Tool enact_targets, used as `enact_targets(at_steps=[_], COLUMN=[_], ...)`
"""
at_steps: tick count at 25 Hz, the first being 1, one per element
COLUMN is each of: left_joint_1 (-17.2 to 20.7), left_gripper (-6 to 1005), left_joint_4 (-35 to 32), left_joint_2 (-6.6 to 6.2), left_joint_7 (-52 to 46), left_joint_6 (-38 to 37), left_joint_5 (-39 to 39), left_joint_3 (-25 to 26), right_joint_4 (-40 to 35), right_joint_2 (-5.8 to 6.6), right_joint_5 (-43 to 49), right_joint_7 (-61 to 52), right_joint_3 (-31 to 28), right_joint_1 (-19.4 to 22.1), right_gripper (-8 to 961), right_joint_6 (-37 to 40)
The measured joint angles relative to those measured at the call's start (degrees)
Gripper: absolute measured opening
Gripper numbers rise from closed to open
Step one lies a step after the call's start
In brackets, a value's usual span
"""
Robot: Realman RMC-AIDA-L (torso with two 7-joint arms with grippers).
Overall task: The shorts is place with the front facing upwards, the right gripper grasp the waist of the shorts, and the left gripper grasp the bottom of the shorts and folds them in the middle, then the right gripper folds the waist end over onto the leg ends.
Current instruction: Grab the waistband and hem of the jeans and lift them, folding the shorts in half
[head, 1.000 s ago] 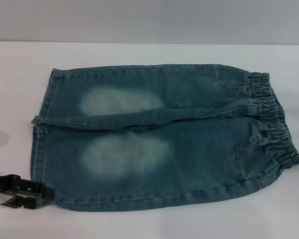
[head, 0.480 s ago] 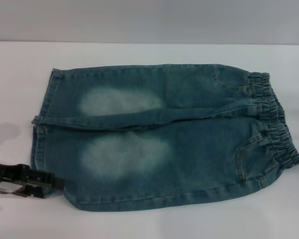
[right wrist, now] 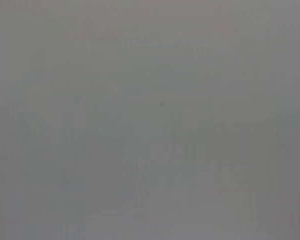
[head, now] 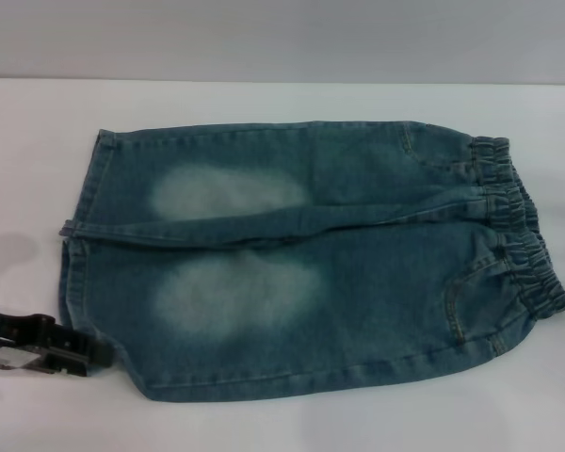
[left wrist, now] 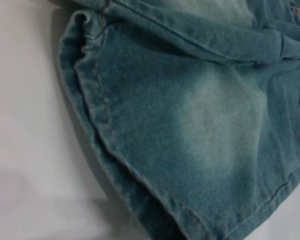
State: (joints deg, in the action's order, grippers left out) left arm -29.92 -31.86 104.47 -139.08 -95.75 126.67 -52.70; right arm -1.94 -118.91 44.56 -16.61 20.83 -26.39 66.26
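Blue denim shorts (head: 311, 264) lie flat, front up, on the white table (head: 264, 99). The elastic waist (head: 518, 226) is at the right and the two leg ends are at the left. My left gripper (head: 99, 353) is at the near leg's outer hem corner, closing on the fabric, and that corner is drawn in and bunched. In the left wrist view, the stitched hem (left wrist: 97, 110) curls up off the table, with shadow beneath it. The right gripper is out of view, and the right wrist view is plain grey.
Bare white table (head: 38, 141) surrounds the shorts on all sides. A grey wall (head: 282, 38) rises behind the far edge. Nothing else lies on the surface.
My left gripper slid right into the near leg's hem corner, then eased back slightly. The corner, which lay flat and square, is now pulled in and bunched.
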Motion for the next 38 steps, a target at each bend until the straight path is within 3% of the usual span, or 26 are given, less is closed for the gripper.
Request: enact_targets(at_steps=[10,15,21,30,38], left_joint_1=[1.1,0.8,0.7,0.8,1.1], left_gripper=[362,135,34,41,47], left_joint_4=[-1.7,-1.4,-1.4,-0.7,-0.4], left_joint_2=[0.11,0.4,0.72,0.95,1.45], left_joint_7=[1.7,2.0,2.1,3.1,5.4], left_joint_6=[0.6,0.6,0.7,0.3,2.9], left_joint_5=[0.1,0.1,-0.2,-0.5,-0.5], left_joint_3=[1.1,1.5,3.5,9.3,12.9], right_joint_4=[0.1,0.1,0.2,-0.9,-10.7], right_joint_2=[0.0,0.0,0.0,0.32,0.65], right_joint_5=[0.0,0.0,0.0,1.8,16.8], right_joint_7=[0.0,0.0,0.0,-4.2,-23.5], right_joint_3=[0.0,0.0,0.0,2.4,10.0], right_joint_1=[-0.6,-0.7,-1.5,-3.9,-5.0], right_gripper=[628,628,628,628,627], right_joint_6=[0.0,0.0,0.0,-1.0,-7.5])
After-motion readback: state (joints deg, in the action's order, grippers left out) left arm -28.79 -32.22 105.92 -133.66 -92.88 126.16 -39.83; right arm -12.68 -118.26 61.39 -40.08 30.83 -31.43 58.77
